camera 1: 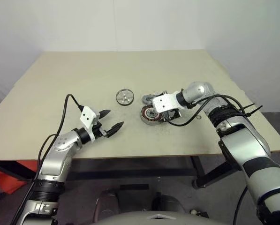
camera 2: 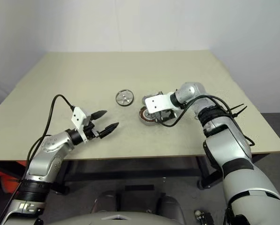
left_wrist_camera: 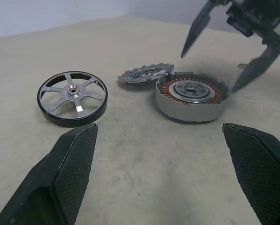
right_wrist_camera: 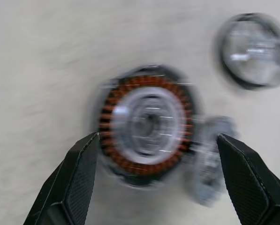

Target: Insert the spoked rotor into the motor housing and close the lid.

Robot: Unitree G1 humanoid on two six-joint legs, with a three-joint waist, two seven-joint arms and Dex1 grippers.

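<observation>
Spoked rotor (left_wrist_camera: 72,97): lying flat on the table (camera 1: 60,84), at about ten o'clock from the motor housing and well apart from it — nothing is touching it.
Handling: I am judging it stiff, smooth metal, light but slippery; the dark outer rim looks like the place to pinch, across its width, not the thin spokes.
Motor housing (left_wrist_camera: 191,99): sitting open side up, copper windings ringing a silvery centre, empty and waiting for the rotor.
Lid (left_wrist_camera: 143,75): leaning tilted against the housing's rim on the rotor's side, notched edge resting on it, not seated.
Right gripper (camera 1: 164,114): I am hovering it over the housing with my fingers (right_wrist_camera: 69,183) spread wide, grasping nothing.
Left gripper (camera 1: 110,122): I am holding it level at about seven o'clock from the rotor, near the table's front edge, fingertips (left_wrist_camera: 67,171) released and wide apart — empty.
Stage: as I judge it, the rotor is not yet picked up.
</observation>
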